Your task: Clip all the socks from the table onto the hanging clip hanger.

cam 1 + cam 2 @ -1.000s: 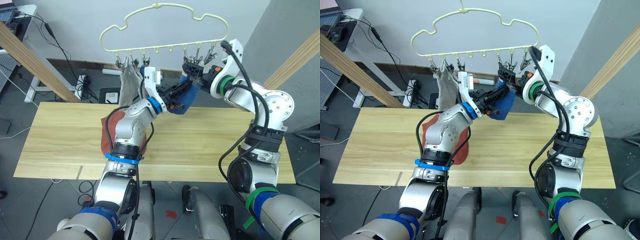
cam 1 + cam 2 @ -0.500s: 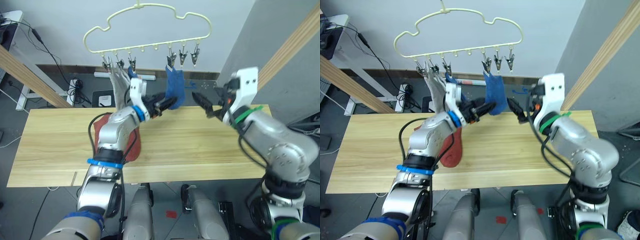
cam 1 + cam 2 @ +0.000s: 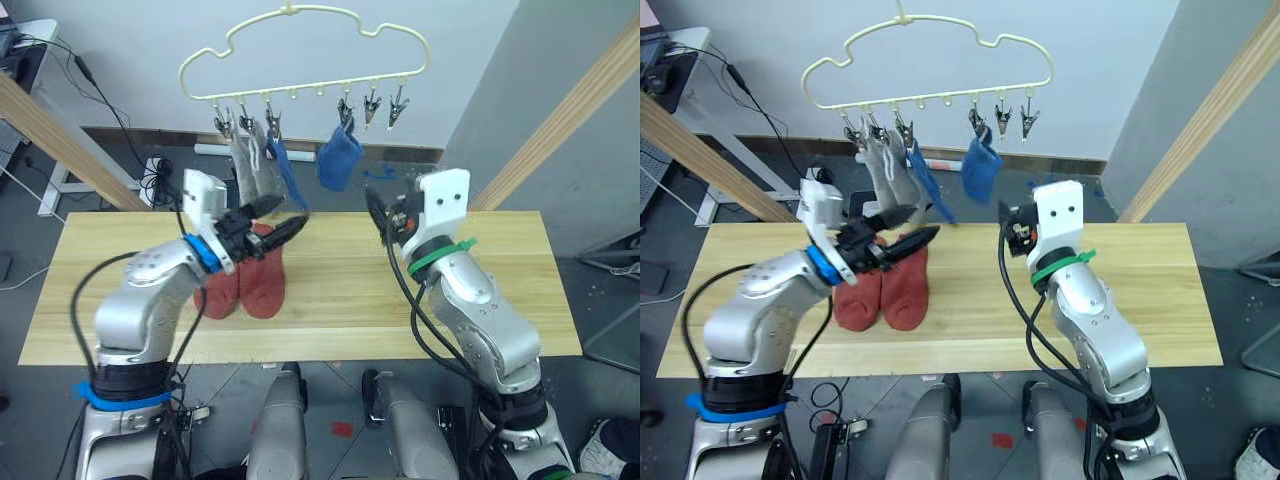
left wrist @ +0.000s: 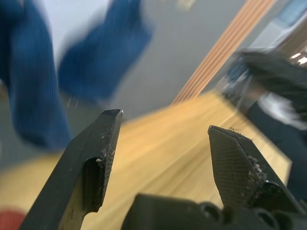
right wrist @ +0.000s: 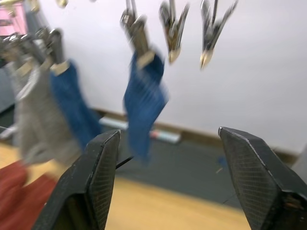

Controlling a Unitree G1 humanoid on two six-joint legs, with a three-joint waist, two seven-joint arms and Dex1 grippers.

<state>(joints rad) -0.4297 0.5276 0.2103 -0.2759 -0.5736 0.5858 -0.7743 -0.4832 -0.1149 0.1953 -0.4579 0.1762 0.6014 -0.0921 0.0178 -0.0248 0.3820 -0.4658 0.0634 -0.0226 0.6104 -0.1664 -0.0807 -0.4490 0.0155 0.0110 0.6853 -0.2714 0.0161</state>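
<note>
Clip hanger: two grey socks, two blue socks clipped | rust-red socks flat on table | left gripper fingers spread, empty | right gripper fingers spread, empty

Head stereo pair: looks forward and down over the surface | Both wrist cameras: close, facing along their pincers toward the clip hanger | Shared: hanging blue sock

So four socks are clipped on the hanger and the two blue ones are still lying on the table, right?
Not quite: the two socks on the table are the red socks, as the right eye view shows. Four socks are clipped on the hanger, the blue ones among them.
</note>
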